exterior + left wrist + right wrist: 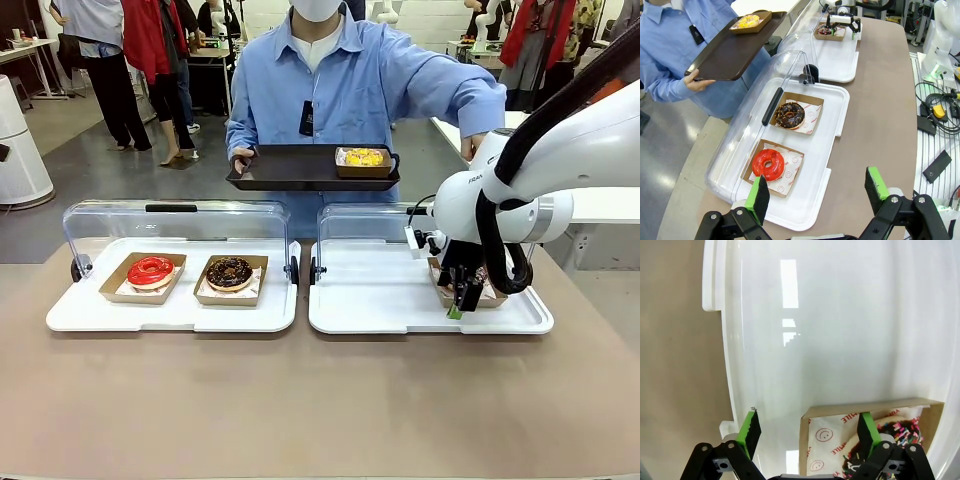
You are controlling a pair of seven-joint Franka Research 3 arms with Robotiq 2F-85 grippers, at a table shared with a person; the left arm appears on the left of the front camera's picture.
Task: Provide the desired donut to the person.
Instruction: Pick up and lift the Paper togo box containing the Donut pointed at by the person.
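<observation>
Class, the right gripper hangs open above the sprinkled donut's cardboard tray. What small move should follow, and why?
Probably lower slightly and close on that wall: the right gripper is open, its fingers straddle one wall of the cardboard tray holding the sprinkled donut, and the person holds a dark serving tray.

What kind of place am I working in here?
Probably a lab set up as a mock donut counter: white display trays with clear lids holding boxed donuts, a person holding a serving tray, cables beside the table.
</observation>
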